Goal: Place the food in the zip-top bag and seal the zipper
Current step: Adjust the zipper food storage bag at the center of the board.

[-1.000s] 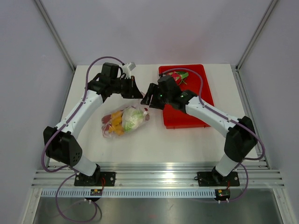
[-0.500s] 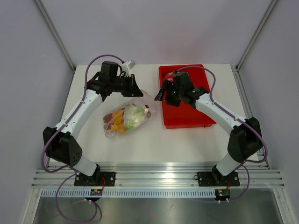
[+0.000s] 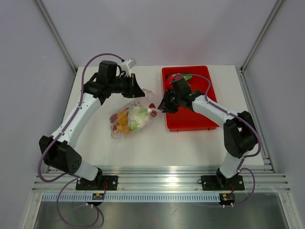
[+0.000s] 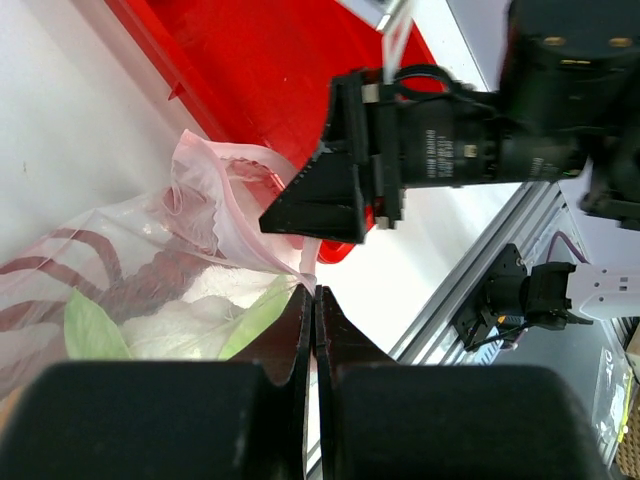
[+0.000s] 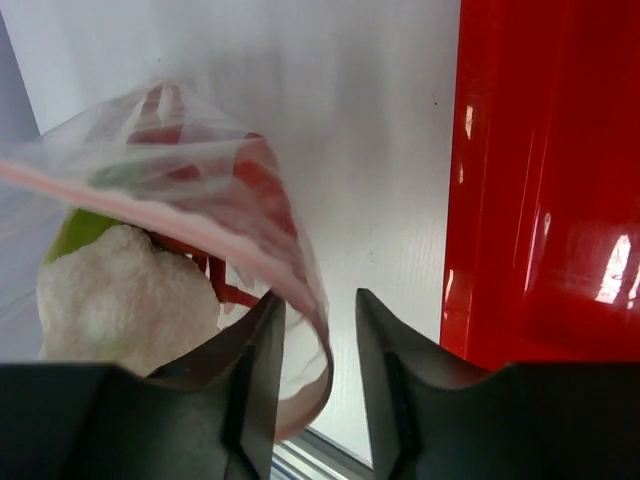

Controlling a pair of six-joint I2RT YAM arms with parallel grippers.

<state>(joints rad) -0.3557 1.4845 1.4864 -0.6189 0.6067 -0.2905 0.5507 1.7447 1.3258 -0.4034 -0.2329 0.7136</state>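
Observation:
The zip-top bag lies on the white table with the food inside: white cauliflower, orange pieces, green leaf, dark-red chilies. My left gripper is shut on the bag's upper edge and holds it raised. My right gripper is at the bag's right corner, by the tray's left rim. In the right wrist view its fingers stand apart, and the pink zipper curls down between them without being pinched.
A red tray sits right of the bag, with a pink dragon fruit at its far end. Aluminium rails run along the near table edge. Walls enclose the back and sides.
The right gripper pulled away over the tray, then came back down to the bag's right corner, its jaws narrowing. The left arm rose slightly, still holding the bag edge.

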